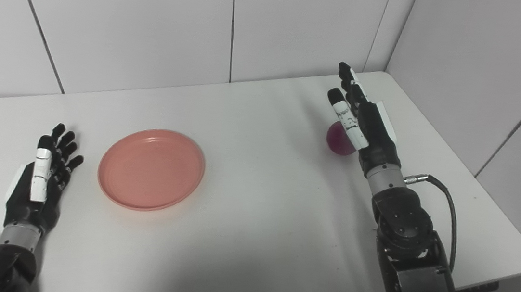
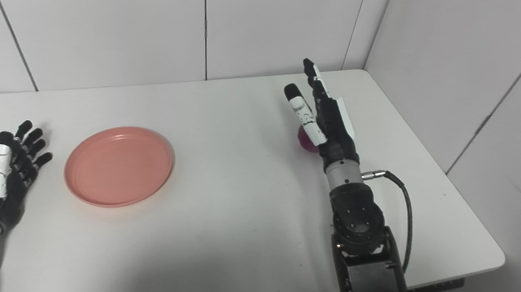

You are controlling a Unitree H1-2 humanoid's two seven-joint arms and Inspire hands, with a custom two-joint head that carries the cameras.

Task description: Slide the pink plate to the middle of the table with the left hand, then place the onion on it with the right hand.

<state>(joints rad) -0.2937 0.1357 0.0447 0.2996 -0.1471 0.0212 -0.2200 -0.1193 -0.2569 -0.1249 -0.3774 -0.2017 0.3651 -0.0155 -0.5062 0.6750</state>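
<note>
Nearest, at the left edge of the white table [image 1: 250, 241]: the left hand [image 1: 41, 181] is seen lying low, fingers spread, nothing held, just beside the pink plate [image 1: 151, 169] but apart from its rim.

The plate is found left of the table's middle, flat, nothing on it. Whether the slide is finished cannot be told for sure; it is judged still short of centre.

Farther back on the right: the right hand [image 1: 365, 118] is raised with fingers extended and parted, nothing gripped. The onion [image 1: 338, 139], a purple-red ball, is partly hidden behind it, resting on the table close under the palm; contact cannot be told.

Step judged in hand: reach for the onion. For a good grasp, the hand should be lowered over the onion, thumb on one side and fingers on the other, and closed slowly, since a round thing may be rolled away by a glancing touch. The table's far edge is near.
</note>
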